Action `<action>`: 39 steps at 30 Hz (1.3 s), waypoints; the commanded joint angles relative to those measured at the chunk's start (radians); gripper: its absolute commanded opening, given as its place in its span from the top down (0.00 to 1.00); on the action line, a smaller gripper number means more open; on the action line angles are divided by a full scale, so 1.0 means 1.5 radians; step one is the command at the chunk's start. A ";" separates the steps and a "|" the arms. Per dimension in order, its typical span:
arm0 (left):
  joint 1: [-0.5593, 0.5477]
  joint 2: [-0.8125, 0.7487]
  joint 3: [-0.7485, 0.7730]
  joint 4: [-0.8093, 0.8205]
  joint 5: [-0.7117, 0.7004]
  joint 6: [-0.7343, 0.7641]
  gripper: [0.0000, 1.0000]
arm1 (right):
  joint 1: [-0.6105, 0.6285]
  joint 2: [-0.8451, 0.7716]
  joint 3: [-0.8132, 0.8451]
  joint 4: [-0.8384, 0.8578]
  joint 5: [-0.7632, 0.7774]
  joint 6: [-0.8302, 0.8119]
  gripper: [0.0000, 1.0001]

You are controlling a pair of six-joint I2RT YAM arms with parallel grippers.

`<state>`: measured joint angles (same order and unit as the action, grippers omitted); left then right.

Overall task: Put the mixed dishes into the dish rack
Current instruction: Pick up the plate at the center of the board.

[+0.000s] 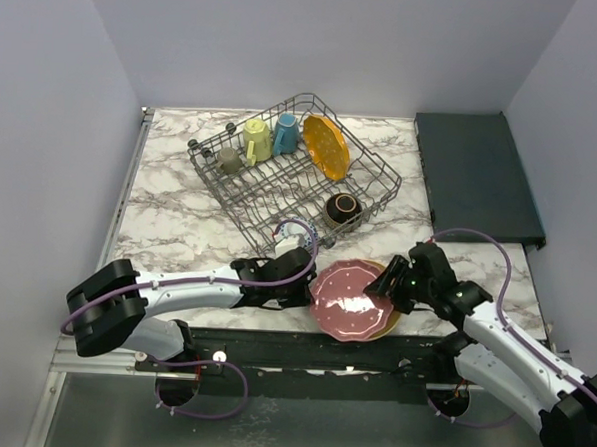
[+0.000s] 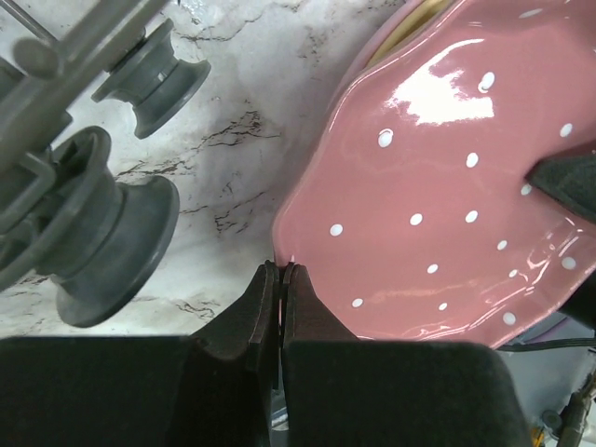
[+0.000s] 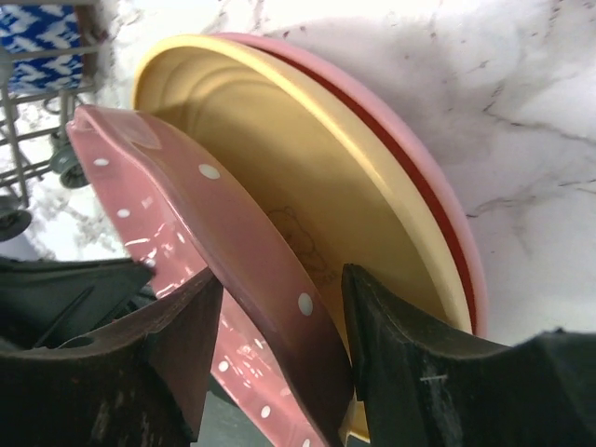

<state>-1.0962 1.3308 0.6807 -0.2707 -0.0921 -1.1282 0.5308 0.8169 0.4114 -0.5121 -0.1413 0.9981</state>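
Right gripper is part open around the rim of the pink white-dotted plate, which is tilted up off a yellow plate at the table's near edge, just in front of the dish rack. Left gripper is fully closed on the same plate's opposite rim.

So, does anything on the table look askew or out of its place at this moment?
Yes. The pink dotted plate sits tilted, one rim lifted off the yellow plate below, between the right end effector's fingers. The shut left end effector is at its opposite rim. Nothing looks spilled or broken.
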 commanded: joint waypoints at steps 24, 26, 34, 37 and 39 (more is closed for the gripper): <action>-0.006 0.009 0.004 -0.027 0.030 0.033 1.00 | 0.002 -0.133 -0.066 0.118 -0.139 0.011 0.58; -0.006 0.009 0.005 -0.027 0.031 0.034 1.00 | 0.002 -0.128 -0.071 0.131 -0.146 0.013 0.58; -0.006 0.008 0.004 -0.026 0.029 0.033 1.00 | 0.002 -0.105 -0.084 0.179 -0.183 0.011 0.56; -0.006 0.011 0.005 -0.025 0.030 0.033 1.00 | 0.002 -0.105 -0.090 0.191 -0.189 0.013 0.56; -0.006 0.011 0.006 -0.024 0.031 0.033 1.00 | 0.001 -0.108 -0.094 0.196 -0.191 0.014 0.56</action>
<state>-1.0950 1.3613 0.6788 -0.3595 -0.0769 -1.0870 0.5293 0.6624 0.2806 -0.3210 -0.3466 1.0012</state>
